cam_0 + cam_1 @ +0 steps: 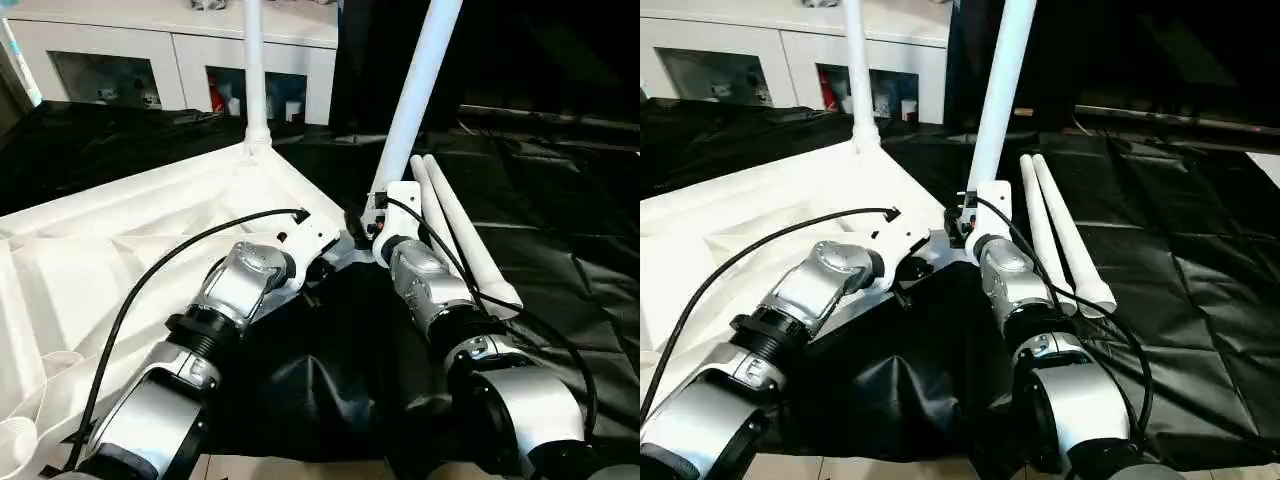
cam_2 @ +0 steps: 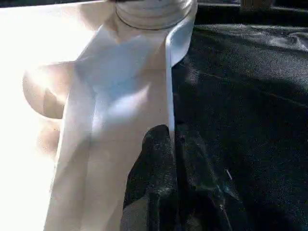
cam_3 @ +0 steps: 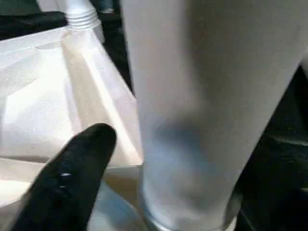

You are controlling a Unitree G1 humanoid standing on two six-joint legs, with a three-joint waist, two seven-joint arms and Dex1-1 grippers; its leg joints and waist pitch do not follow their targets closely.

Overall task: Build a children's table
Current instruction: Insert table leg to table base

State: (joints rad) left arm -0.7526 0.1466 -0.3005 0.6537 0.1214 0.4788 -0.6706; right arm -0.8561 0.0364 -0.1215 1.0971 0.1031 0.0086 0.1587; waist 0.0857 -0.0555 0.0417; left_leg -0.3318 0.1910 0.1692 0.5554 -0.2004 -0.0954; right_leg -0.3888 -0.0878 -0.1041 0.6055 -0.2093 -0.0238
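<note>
The children's table top [image 1: 120, 240] lies upside down on a black sheet, ribbed underside up. One white leg [image 1: 253, 70] stands upright in the far corner socket. A second leg [image 1: 415, 90] rises tilted from the near corner socket. My right gripper [image 1: 378, 215] is at this leg's base and open; one black finger [image 3: 72, 178] stands a little apart from the leg [image 3: 192, 120]. Two more legs [image 1: 460, 230] lie side by side on the sheet to the right. My left gripper [image 2: 172, 139] is shut on the table top's thin rim [image 2: 169, 96] near that corner.
A white cabinet with glass doors [image 1: 180, 60] stands behind the table top. The black sheet [image 1: 560, 200] covers the floor to the right and in front, bunched into folds between my forearms [image 1: 300, 390].
</note>
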